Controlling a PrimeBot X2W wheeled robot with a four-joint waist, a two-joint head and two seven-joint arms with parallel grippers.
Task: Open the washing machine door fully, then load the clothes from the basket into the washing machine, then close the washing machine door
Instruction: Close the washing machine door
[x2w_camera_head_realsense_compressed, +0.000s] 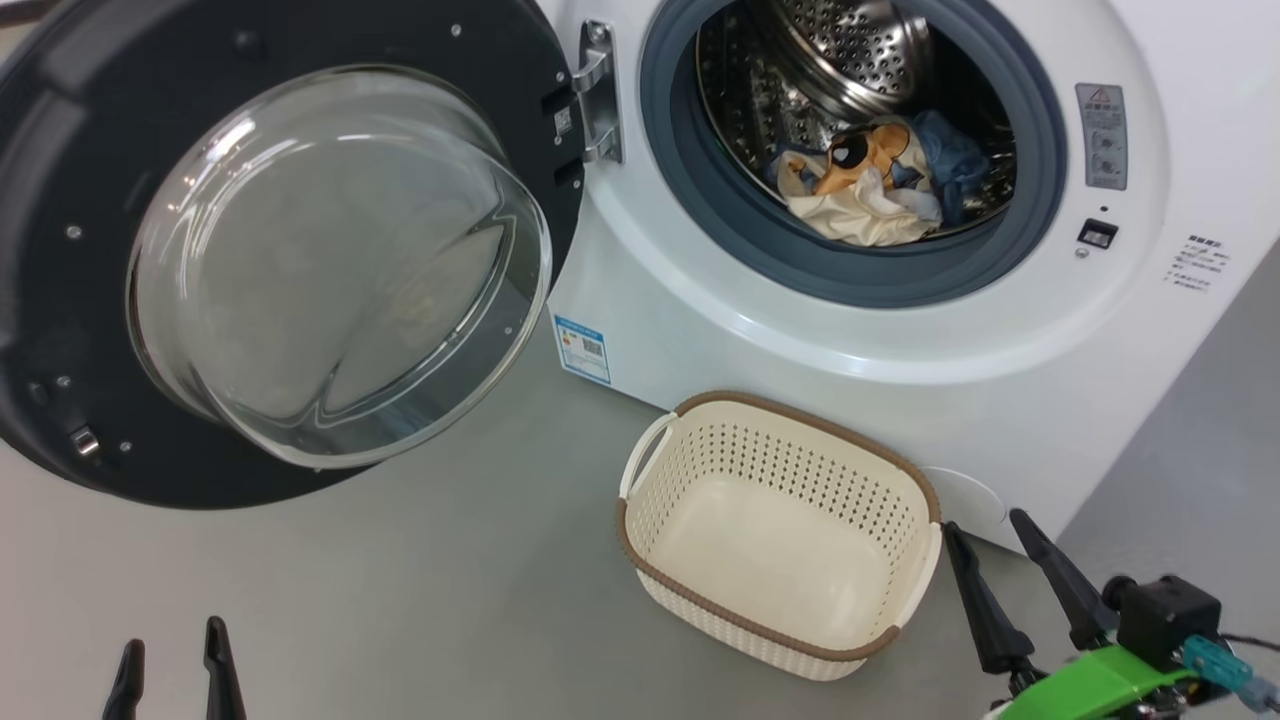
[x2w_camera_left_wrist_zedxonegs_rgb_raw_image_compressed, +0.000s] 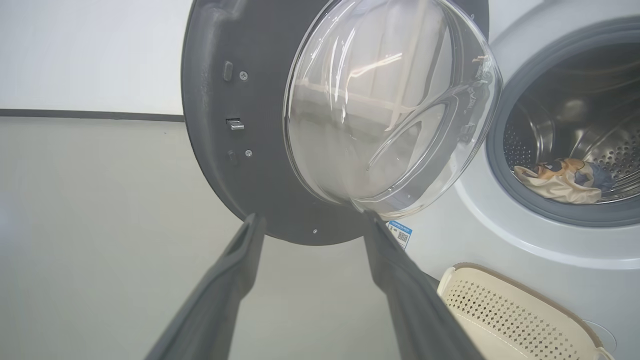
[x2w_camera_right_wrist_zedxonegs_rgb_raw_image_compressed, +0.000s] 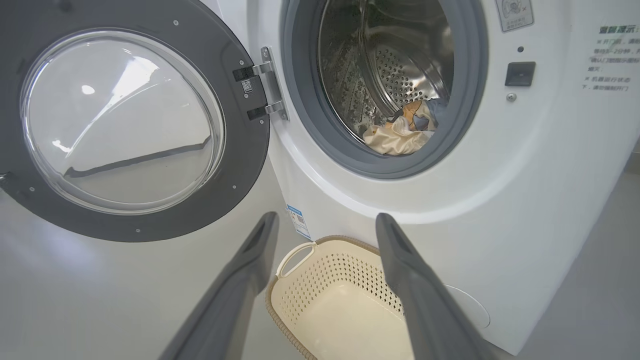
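Washing machine door (x2w_camera_head_realsense_compressed: 330, 260) is swung wide open. Clothes (x2w_camera_head_realsense_compressed: 880, 180) are seen in the drum (x2w_camera_head_realsense_compressed: 860, 50) of the washing machine (x2w_camera_head_realsense_compressed: 800, 340). The basket (x2w_camera_head_realsense_compressed: 780, 470) is seen empty on the floor (x2w_camera_head_realsense_compressed: 400, 600), just beside the machine front. Left tool (x2w_camera_head_realsense_compressed: 173, 634) and right tool (x2w_camera_head_realsense_compressed: 983, 521) are both spread.

Passage into the washing machine (x2w_camera_head_realsense_compressed: 720, 330) is clear; the washing machine door (x2w_camera_head_realsense_compressed: 300, 260) projects left, the basket (x2w_camera_head_realsense_compressed: 780, 460) occupies floor below.

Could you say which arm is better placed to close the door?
Left: the left tool faces the black-rimmed round glass door; the right tool is by the cream perforated basket.
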